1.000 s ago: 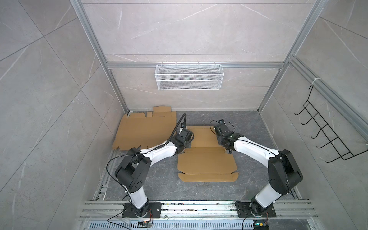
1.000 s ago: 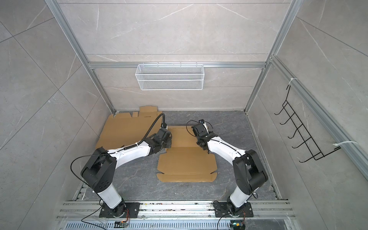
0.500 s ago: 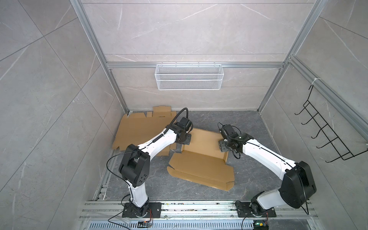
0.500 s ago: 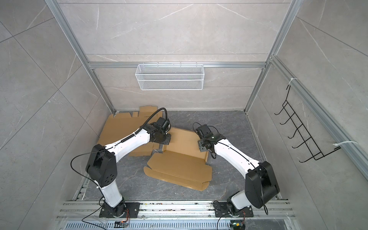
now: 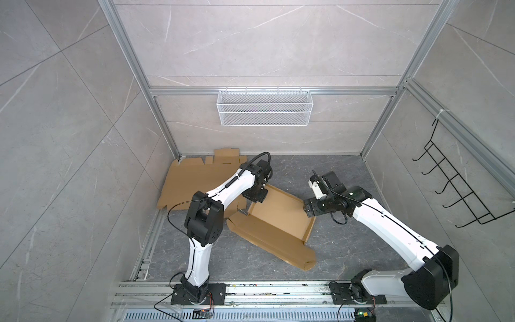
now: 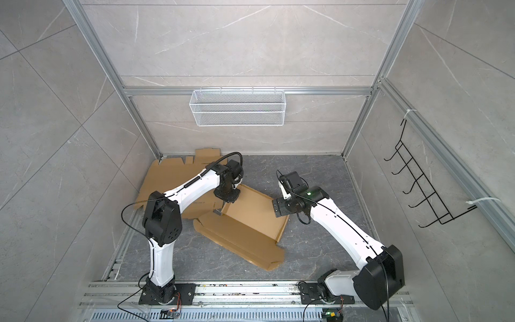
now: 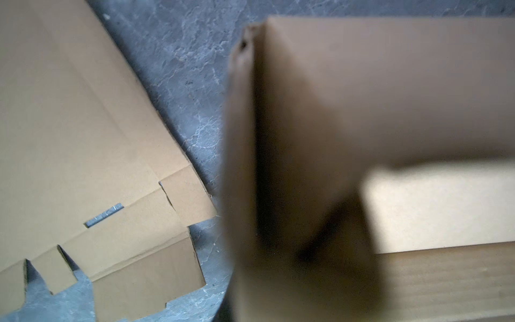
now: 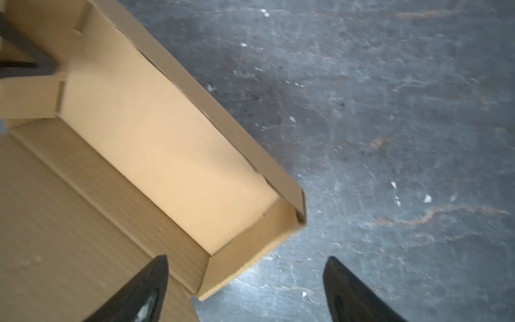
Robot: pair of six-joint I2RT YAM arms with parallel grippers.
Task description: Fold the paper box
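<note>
Nothing legible on my feeds. Only candidate is a faint grey print line on the left forearm point(image 6: 199, 203), at 10 o'clock from the paper box point(image 6: 250, 220). It's too small to read.

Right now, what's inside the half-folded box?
Only bare cardboard shows inside the box. The left gripper covers one corner, so whatever lies right there is hidden.
</note>
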